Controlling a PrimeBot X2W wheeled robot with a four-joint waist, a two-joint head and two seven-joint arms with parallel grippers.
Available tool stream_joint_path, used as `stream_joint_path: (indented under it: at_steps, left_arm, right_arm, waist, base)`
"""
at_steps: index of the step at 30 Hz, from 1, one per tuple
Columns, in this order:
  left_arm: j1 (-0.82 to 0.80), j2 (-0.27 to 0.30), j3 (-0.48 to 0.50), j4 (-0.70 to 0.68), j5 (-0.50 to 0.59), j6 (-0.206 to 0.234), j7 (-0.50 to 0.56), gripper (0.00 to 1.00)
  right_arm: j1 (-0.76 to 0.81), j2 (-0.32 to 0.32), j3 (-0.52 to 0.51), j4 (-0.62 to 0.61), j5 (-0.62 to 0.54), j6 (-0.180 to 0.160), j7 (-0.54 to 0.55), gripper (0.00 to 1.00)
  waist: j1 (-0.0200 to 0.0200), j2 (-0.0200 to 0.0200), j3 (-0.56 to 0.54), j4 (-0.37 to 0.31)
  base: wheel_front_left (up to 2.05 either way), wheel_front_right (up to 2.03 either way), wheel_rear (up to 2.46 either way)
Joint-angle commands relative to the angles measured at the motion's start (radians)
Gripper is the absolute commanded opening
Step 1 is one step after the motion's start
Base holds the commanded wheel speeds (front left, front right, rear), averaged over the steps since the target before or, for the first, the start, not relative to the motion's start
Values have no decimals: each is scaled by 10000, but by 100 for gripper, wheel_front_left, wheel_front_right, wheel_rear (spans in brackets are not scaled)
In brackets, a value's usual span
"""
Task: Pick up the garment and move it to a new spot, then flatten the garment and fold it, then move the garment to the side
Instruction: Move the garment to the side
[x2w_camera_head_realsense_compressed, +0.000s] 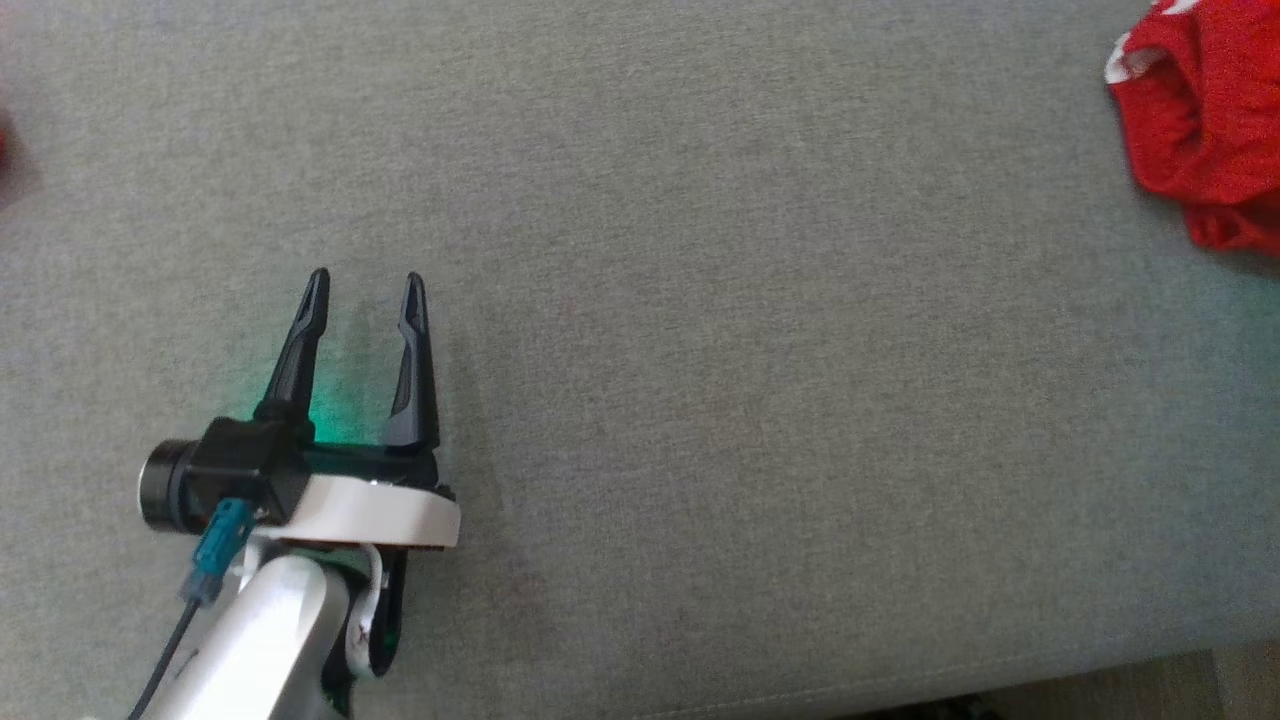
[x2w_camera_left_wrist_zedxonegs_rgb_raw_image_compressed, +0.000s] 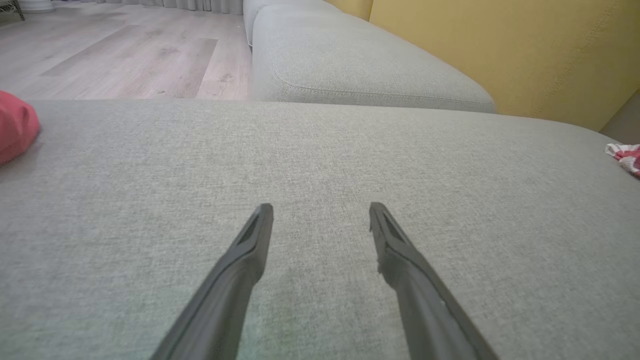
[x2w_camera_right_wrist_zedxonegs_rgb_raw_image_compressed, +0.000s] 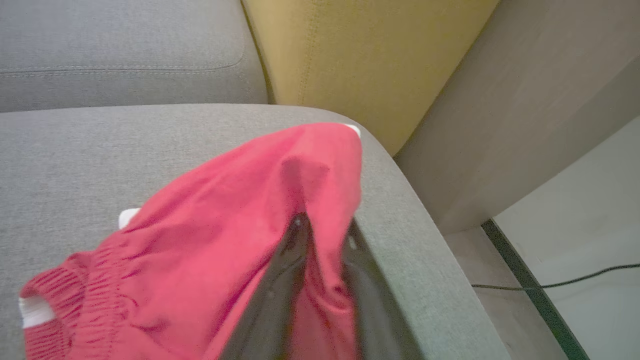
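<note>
Garment (x2w_camera_right_wrist_zedxonegs_rgb_raw_image_compressed: 225, 240) — red with white trim — sits bunched at the right end of the grey sofa seat (x2w_camera_head_realsense_compressed: 700, 350), close to the rounded edge beside the yellow backrest (x2w_camera_right_wrist_zedxonegs_rgb_raw_image_compressed: 350, 50). And the right gripper (x2w_camera_right_wrist_zedxonegs_rgb_raw_image_compressed: 325, 230) is in there, fingers pinched narrowly on a fold of the red cloth, with fabric draped around both. Over on the other side, the left gripper (x2w_camera_head_realsense_compressed: 366, 280) hovers low over bare cushion, fingers spread wide and holding nothing — well apart from the garment.
</note>
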Motion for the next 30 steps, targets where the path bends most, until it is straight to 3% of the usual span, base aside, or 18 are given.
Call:
stream_joint_path:
  at_steps: [1,13,18,30]
  left_arm:
    - [-220,119,336,-277,51,26,-140,100]
    - [-200,-109,292,137,-195,-89,-439,100]
    - [14,-315,421,557,-522,-162,-716,100]
    - [1779,-437,963,1658,-1344,-194,-1148,100]
  right_arm:
    - [-265,-297,-41,-432,15,-7,-417,100]
    - [178,325,856,-1568,209,-7,-1012,100]
    - [992,733,1457,-2255,135,-7,-1184,100]
    - [3991,2775,2007,-3507,-107,-7,-1766,100]
  waist:
    - [-1,0,0,87]
    - [-1,0,-978,171]
    - [-1,0,-1950,433]
    - [-1,0,-4382,977]
  base:
    - [0,0,0]
    - [0,0,0]
    - [0,0,0]
    - [0,0,0]
